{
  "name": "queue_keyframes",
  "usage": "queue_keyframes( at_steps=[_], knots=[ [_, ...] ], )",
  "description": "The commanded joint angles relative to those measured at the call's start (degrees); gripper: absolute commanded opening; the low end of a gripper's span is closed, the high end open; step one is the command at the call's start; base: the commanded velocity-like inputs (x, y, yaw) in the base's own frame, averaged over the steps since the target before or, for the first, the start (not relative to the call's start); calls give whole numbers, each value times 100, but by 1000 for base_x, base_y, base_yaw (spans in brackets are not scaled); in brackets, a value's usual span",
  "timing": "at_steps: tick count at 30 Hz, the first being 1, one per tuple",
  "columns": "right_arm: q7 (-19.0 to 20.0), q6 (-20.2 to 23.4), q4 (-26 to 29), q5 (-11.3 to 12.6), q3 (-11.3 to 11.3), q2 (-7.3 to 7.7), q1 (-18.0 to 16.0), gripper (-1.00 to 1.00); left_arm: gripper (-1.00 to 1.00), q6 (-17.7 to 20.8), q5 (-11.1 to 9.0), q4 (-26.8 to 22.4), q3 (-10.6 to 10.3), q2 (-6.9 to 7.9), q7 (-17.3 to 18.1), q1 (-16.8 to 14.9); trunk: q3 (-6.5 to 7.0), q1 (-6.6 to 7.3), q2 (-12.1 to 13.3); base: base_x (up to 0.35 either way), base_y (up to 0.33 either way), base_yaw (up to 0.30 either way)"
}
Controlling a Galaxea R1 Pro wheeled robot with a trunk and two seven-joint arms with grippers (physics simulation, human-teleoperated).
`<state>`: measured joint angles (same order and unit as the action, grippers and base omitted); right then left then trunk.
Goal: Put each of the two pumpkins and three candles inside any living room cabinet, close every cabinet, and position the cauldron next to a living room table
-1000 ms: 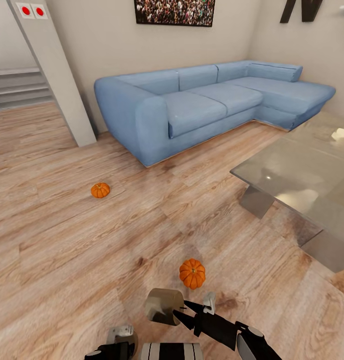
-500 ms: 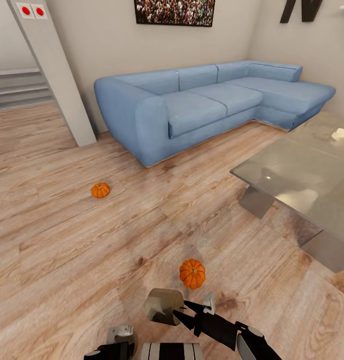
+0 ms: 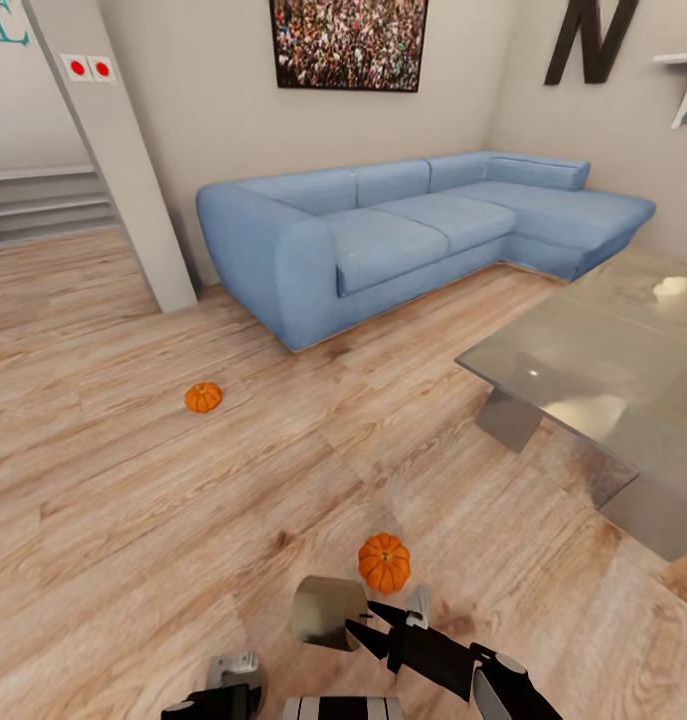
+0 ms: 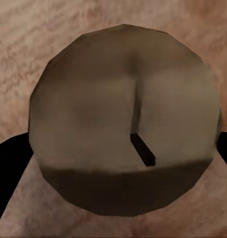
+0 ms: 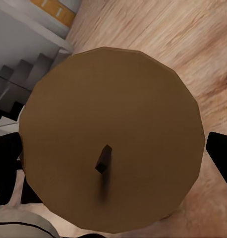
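Observation:
Two orange pumpkins lie on the wood floor: one (image 3: 384, 562) just beyond my arms, the other (image 3: 203, 397) farther off to the left. A pale grey candle (image 3: 328, 611) is held at the tip of my right gripper (image 3: 355, 626), which reaches leftward from the lower right. The right wrist view has that candle's (image 5: 111, 139) round top and wick between the dark fingers (image 5: 220, 153). My left gripper (image 4: 113, 148) is shut on another candle (image 4: 93, 119) above the floor. The cabinet and the cauldron are out of view.
A long blue corner sofa (image 3: 403, 225) runs along the back wall. The glass table (image 3: 603, 370) on angled metal legs stands at the right. A slanted grey column (image 3: 123, 170) and a low open shelf unit are at the back left.
The whole head picture has shifted, so the camera moved back and up a little. Both arms keep their pose and their candles; the pumpkins lie where they were.

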<state>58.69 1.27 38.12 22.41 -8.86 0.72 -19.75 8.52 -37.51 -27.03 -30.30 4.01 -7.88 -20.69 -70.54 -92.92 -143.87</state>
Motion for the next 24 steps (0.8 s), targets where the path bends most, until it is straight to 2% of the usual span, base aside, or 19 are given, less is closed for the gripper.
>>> queue_keyframes(
  at_steps=[1, 4, 5, 7, 9, 10, 11, 13, 14, 15, 16, 20, 24],
  knots=[
    [-2, 14, -5, 51, -30, 7, -3, -100, -100, 26, -72, -21, -41, 25, -69, -2, 18, 3, 0, 0, 0, 0],
    [-8, 14, -19, 59, -29, 7, -3, -100, -100, 91, -78, -105, 111, 156, -70, -44, 85, 11, 4, 0, 0, 0],
    [-12, 14, -24, 62, -29, 7, -3, -100, -100, 244, -77, -172, 174, 225, -76, -145, 107, 14, 5, 0, 0, 0],
    [-19, 14, -42, 67, -28, 7, -3, -100, -100, 760, -74, -310, 246, 370, -84, -308, 151, 19, 8, 0, 0, 0],
    [-22, 14, -52, 69, -28, 7, -3, -100, -100, 1400, -78, -608, 376, 631, -84, -447, 196, 24, 11, 0, 0, 0],
    [-23, 14, -57, 69, -28, 7, -3, -100, -100, 1683, -82, -849, 505, 793, -83, -484, 218, 27, 12, 0, 0, 0],
    [-23, 14, -62, 70, -28, 7, -3, -100, -100, 2097, -86, -1282, 801, 1031, -83, -517, 240, 29, 13, 0, 0, 0],
    [-24, 14, -65, 70, -28, 7, -3, -100, -100, 2786, -75, -1865, 1298, 1267, -83, -537, 284, 34, 16, 0, 0, 0],
    [-24, 14, -65, 70, -28, 7, -3, -100, -100, 3198, -53, -2142, 1543, 1336, -82, -542, 306, 37, 17, 0, 0, 0],
    [-24, 14, -63, 70, -28, 7, -3, -100, -100, 3834, -25, -2584, 1822, 1397, -82, -543, 329, 39, 19, 0, 0, 0],
    [-27, 14, -62, 70, -28, 7, -3, -100, -100, 4195, -11, -2901, 1939, 1425, -86, -538, 351, 42, 20, 0, 0, 0],
    [-31, 14, -65, 70, -28, 7, -3, -100, -100, 4716, 112, -3826, 2103, 1534, -121, -520, 439, 52, 25, 0, 0, 0],
    [-88, -13, -67, 66, -28, 7, -3, -100, -100, 4839, 322, -4194, 2168, 1615, -231, -502, 528, 63, 31, -1, 0, 0]
  ],
)
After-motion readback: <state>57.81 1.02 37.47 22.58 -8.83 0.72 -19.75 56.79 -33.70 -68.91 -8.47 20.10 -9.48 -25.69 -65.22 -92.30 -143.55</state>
